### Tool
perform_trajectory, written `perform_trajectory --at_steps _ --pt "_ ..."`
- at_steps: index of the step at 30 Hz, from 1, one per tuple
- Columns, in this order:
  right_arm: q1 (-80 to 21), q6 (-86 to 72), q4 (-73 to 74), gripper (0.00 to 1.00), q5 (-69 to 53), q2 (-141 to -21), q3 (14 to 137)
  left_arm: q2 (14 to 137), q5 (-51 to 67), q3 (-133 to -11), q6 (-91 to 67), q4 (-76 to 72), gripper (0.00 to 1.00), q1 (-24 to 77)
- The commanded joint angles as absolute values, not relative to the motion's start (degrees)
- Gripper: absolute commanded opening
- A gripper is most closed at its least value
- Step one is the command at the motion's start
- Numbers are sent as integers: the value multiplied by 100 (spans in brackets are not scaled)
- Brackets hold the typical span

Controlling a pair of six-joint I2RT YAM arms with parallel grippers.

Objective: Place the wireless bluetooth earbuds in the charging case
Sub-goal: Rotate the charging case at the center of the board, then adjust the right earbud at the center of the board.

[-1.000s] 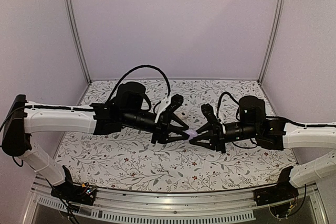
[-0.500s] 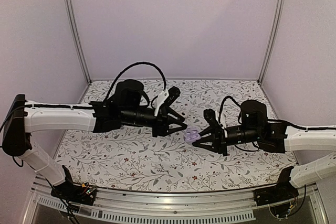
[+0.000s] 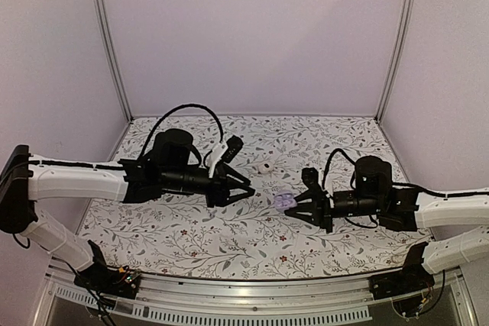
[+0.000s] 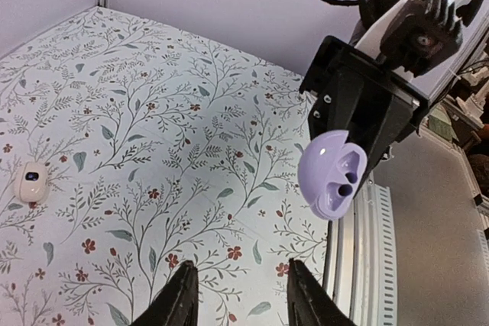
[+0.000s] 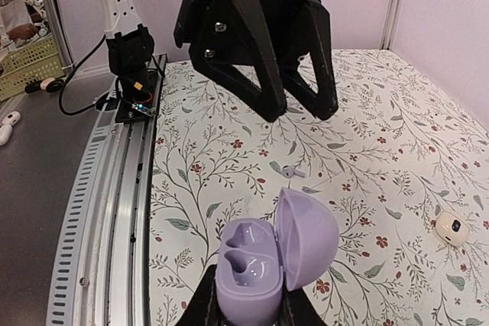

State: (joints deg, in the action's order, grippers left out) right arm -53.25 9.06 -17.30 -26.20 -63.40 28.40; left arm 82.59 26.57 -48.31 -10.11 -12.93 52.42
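My right gripper [image 3: 295, 205] is shut on the purple charging case [image 3: 284, 202] and holds it above the floral cloth. In the right wrist view the case [image 5: 263, 265] has its lid open and both sockets are empty. One tiny purple earbud [image 5: 290, 171] lies on the cloth beyond the case, between it and my left gripper [image 5: 302, 112]. I see no second earbud. My left gripper [image 3: 238, 188] is open and empty, a short way left of the case. In the left wrist view its fingers [image 4: 180, 295] frame bare cloth, and the case [image 4: 332, 173] hangs ahead to the right.
A small white rounded case [image 3: 263, 166] lies on the cloth behind the grippers; it also shows in the left wrist view [image 4: 32, 181] and the right wrist view [image 5: 452, 228]. An aluminium rail [image 3: 244, 299] runs along the near table edge. Walls enclose the back and sides.
My left gripper has drawn back to the left, away from the purple case where it met the right gripper. My right gripper has shifted slightly right and lower with the case.
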Motion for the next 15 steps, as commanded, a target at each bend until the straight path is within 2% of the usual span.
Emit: perform_trajectory --at_steps 1,9,15 --pt "-5489 1172 -1940 0 -2134 -6210 2647 7956 2679 -4516 -1215 -1279 39 5155" --pt "-5912 1395 -2110 0 -1673 -6091 2312 7608 1697 -3987 -2269 -402 40 4963" --pt "-5911 1384 -2171 0 -1755 -6181 2231 7447 630 -3957 -2953 1279 39 4924"
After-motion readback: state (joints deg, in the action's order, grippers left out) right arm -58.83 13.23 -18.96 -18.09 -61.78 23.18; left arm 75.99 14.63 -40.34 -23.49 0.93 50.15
